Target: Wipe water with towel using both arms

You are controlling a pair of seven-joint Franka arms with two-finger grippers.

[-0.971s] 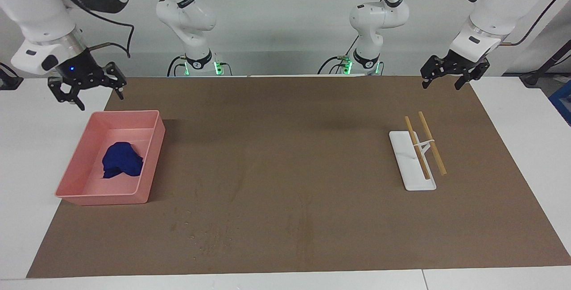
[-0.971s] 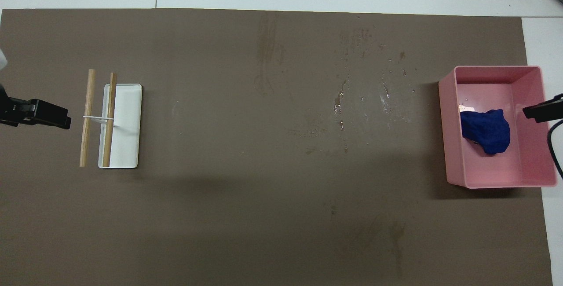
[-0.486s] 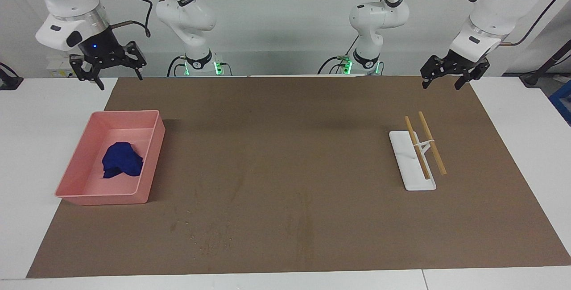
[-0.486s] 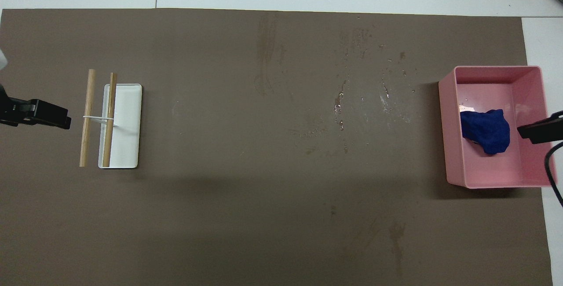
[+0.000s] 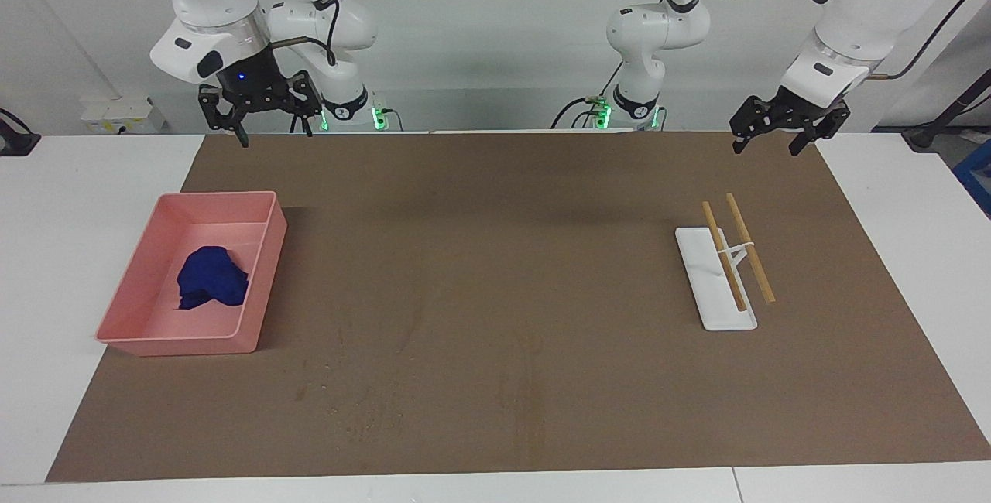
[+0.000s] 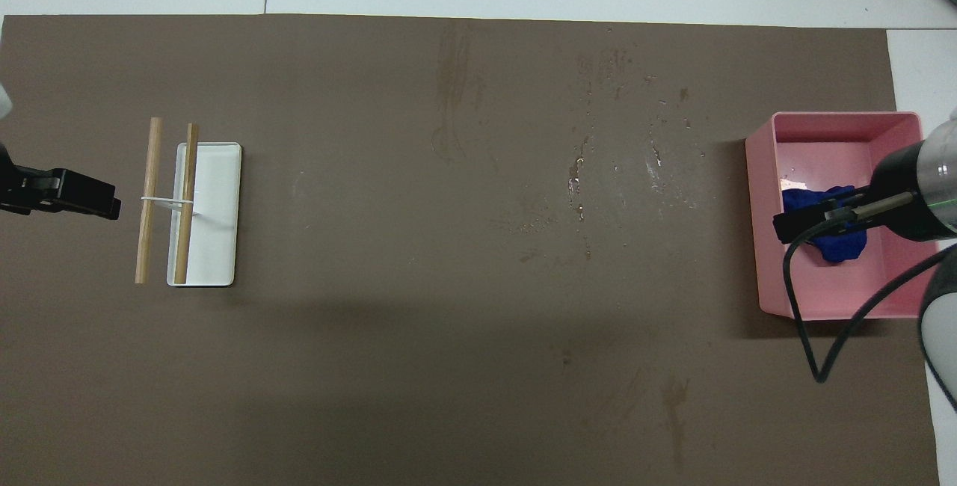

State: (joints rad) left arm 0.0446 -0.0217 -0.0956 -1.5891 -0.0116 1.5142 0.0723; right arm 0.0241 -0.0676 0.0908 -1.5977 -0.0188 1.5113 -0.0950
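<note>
The deep-blue towel (image 5: 210, 278) lies crumpled in a pink bin (image 5: 267, 255) at the right arm's end of the mat. Water drops (image 6: 620, 164) speckle the mat beside the bin, toward the middle and the table edge farthest from the robots. My right gripper (image 5: 275, 131) is open and empty, raised high above the bin and well clear of the towel. In the overhead view the right gripper (image 6: 804, 220) covers part of the towel (image 6: 841, 247). My left gripper (image 5: 766, 145) is open and empty, and it waits in the air over the mat at the left arm's end.
A white rack (image 5: 716, 286) with two wooden rods stands on the brown mat (image 5: 495, 294) at the left arm's end, and it also shows in the overhead view (image 6: 217, 209). The left gripper (image 6: 90, 200) hangs beside it. Faint dried streaks mark the mat's middle.
My right gripper has risen and swung from outside the mat's end to a place over the pink bin, and now covers part of the towel from above. The left arm has not moved.
</note>
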